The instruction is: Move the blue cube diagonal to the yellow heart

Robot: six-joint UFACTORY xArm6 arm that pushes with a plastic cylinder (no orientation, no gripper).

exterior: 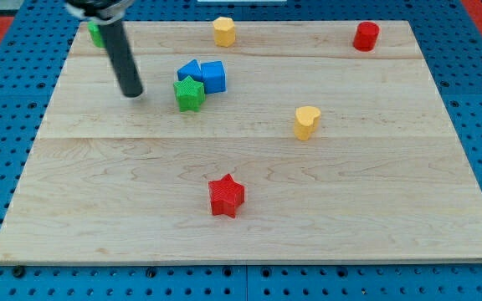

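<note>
The blue cube sits in the upper middle-left of the wooden board, touching a second blue block on its left and a green star at its lower left. The yellow heart lies to the right and lower, well apart from the cube. My tip rests on the board left of the green star, a short gap away from the cluster, touching no block.
A yellow hexagon-like block sits at the view's top centre, a red cylinder at the top right, a red star at lower centre. A green block is partly hidden behind the rod at top left.
</note>
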